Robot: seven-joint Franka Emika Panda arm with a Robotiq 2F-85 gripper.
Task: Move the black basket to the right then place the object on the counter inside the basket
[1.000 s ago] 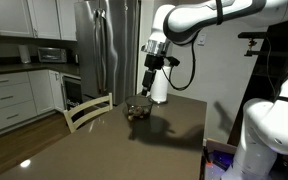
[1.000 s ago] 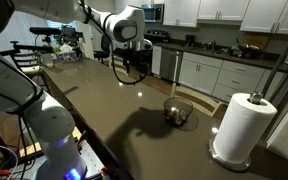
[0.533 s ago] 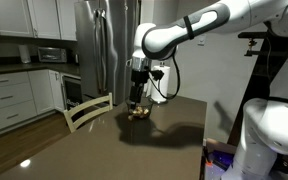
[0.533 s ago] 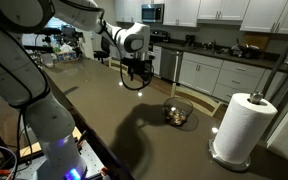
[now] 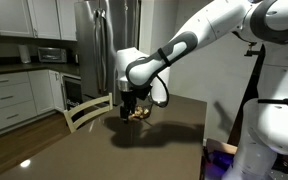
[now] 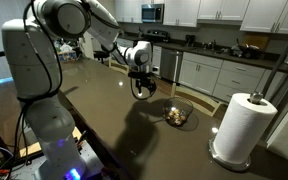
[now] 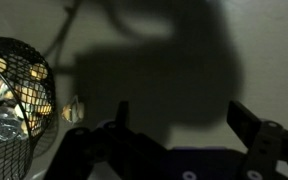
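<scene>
The black basket (image 5: 139, 113) is a small round dark mesh bowl with brownish bits inside, standing on the dark brown counter (image 5: 104, 150). It shows in both exterior views (image 6: 178, 112) and at the left edge of the wrist view (image 7: 14, 90). A small pale object (image 7: 74, 109) lies on the counter right beside the basket. My gripper (image 7: 184, 118) is open and empty, low over bare counter beside the basket. In the exterior views it hangs close to the basket (image 5: 127, 100) (image 6: 144, 85).
A white paper towel roll (image 6: 242, 125) stands on the counter near its end. A pale wooden chair (image 5: 87, 110) is at the counter's far edge. A steel fridge (image 5: 99, 45) and white kitchen cabinets (image 6: 209, 75) lie beyond.
My arm has swung over and come down from high above the counter to just beside the basket. The basket has not moved.
</scene>
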